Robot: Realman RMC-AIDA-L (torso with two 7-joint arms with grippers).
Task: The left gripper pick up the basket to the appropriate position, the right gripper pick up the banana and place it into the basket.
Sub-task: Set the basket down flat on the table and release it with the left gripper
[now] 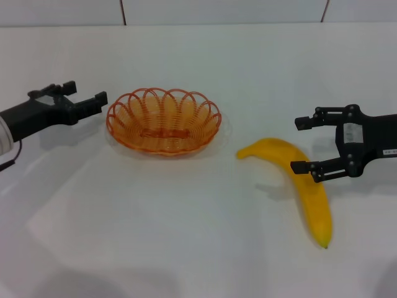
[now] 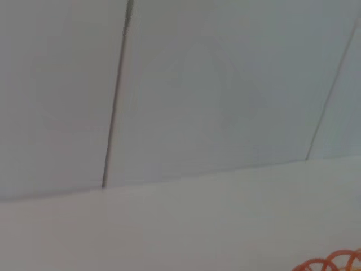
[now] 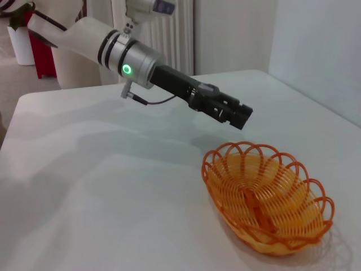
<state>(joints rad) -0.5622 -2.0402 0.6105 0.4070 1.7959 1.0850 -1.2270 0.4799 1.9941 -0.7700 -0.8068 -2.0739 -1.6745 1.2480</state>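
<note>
The orange wire basket (image 1: 162,121) sits on the white table, left of centre. My left gripper (image 1: 87,96) is just beyond the basket's left rim, open and empty, not touching it. The right wrist view shows the basket (image 3: 268,197) with the left gripper (image 3: 237,113) hovering near its rim. A bit of the basket rim (image 2: 333,262) shows in the left wrist view. The yellow banana (image 1: 310,186) lies on the table to the right. My right gripper (image 1: 299,144) is open at the banana's right side, its near fingertip over the banana's middle.
The white table (image 1: 186,236) runs back to a white panelled wall (image 1: 217,9). In the right wrist view, the left arm's silver-and-white links (image 3: 124,56) reach over the table.
</note>
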